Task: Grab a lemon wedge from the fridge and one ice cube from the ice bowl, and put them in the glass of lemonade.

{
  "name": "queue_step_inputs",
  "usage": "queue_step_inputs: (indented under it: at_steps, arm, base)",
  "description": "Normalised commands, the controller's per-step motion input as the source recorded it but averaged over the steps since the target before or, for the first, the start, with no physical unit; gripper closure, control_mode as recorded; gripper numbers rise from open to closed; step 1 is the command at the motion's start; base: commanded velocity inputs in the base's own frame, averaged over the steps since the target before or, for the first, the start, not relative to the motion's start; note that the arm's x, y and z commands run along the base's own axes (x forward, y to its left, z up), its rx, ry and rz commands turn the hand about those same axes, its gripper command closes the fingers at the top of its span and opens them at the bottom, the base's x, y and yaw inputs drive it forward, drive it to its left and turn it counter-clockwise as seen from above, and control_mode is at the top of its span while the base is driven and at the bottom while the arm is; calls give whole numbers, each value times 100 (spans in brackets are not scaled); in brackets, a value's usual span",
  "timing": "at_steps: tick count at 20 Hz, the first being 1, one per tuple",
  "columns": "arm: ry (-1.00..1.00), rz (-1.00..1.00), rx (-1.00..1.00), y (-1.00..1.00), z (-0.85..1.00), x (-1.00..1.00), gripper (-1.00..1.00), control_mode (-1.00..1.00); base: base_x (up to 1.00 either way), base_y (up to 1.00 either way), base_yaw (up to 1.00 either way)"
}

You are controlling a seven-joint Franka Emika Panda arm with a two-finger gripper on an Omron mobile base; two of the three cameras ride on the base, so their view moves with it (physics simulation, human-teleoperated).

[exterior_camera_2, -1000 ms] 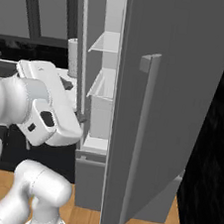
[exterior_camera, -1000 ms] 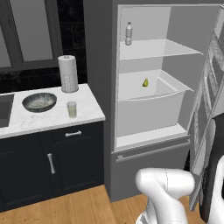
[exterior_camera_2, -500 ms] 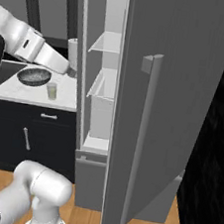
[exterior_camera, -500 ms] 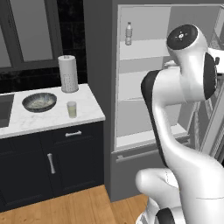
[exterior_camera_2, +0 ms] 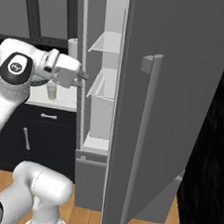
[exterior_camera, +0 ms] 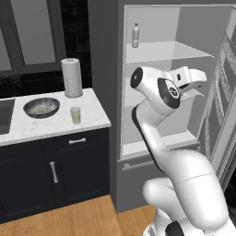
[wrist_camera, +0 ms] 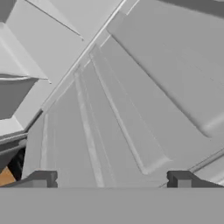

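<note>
The tall grey fridge (exterior_camera: 105,55) stands open, its white shelves and drawer showing. My gripper (exterior_camera: 197,91) is open at middle-shelf height, on the right of the fridge opening beside the door's inner racks. From the right base view the gripper (exterior_camera_2: 83,78) points into the opening. In the hand view both fingertips (wrist_camera: 41,178) stand wide apart with nothing between them, facing pale grey panels. My arm hides the lemon wedge. The glass of lemonade (exterior_camera: 75,115) stands on the marble counter, with the dark ice bowl (exterior_camera: 41,107) to its left.
A white paper-towel roll (exterior_camera: 71,77) stands at the back of the counter (exterior_camera: 55,131). A small bottle (exterior_camera: 135,35) sits on the fridge's top shelf. The open fridge door (exterior_camera_2: 189,69), with its long bar handle (exterior_camera_2: 141,138), stands close on the right. Dark cabinets sit below the counter.
The arm has risen from low beside the base, swung up in front of the fridge, and now reaches its hand into the opening. The lemon wedge is now covered. The jaws stayed open.
</note>
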Motion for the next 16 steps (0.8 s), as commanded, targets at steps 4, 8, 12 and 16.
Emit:
queue_step_inputs:
  at_steps: [4,8,12,16]
  arm:
    - [21,-1,-15,-57,-3,25,-100,-100]
    - [3,-8,0,-95,-14,0,-100,-100]
    - [2,-8,0,-100,-20,0,-100,-100]
    - [2,-7,0,-96,-13,0,-100,-100]
  base:
    - [0,0,0]
    - [0,0,0]
    - [0,0,0]
    - [0,0,0]
